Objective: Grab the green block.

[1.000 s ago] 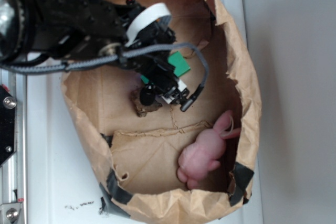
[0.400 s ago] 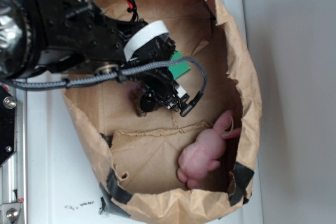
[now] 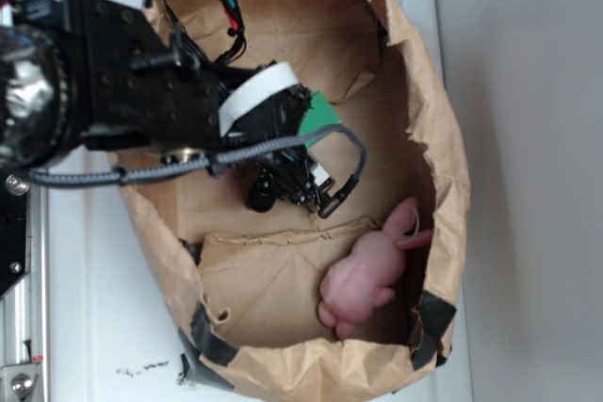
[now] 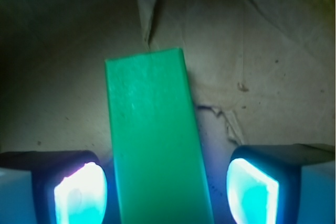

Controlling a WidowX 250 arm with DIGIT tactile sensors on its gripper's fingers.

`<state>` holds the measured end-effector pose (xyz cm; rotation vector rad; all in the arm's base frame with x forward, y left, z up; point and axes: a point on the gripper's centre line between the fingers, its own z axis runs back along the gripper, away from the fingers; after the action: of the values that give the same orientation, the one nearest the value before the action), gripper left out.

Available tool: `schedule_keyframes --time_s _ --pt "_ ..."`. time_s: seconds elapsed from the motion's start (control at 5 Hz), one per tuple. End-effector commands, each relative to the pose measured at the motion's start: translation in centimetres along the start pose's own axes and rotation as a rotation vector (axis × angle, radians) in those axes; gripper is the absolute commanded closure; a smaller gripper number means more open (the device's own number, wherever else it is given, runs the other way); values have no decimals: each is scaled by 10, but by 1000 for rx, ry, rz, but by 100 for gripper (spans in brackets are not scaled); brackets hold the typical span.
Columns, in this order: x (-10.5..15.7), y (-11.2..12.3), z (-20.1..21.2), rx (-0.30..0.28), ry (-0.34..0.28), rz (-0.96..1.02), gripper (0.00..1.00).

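Green block (image 4: 155, 140) sitting right between jaws, flat on brown paper (image 4: 262, 51) of bag floor, long axis running straight ahead, away from wrist. Closer to left pad (image 4: 79, 195) than right pad (image 4: 251, 192). Gripper (image 4: 163, 195) wide apart, holding nothing, no clear contact either side. Looks lined up for squeeze across narrow width.
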<state>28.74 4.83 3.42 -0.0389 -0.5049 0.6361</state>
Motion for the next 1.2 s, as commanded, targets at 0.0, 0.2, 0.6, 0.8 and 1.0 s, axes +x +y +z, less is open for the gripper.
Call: schedule_keyframes --time_s 0.0,0.2,0.6,0.8,1.0 --pt "1 -4 7 -31 -22 -12 100" --pt "5 -4 6 -30 -26 -7 100" --pt "14 -2 13 -12 -21 1 100" --pt "38 1 38 -11 69 52 100" --pt "52 0 64 -44 123 38 100"
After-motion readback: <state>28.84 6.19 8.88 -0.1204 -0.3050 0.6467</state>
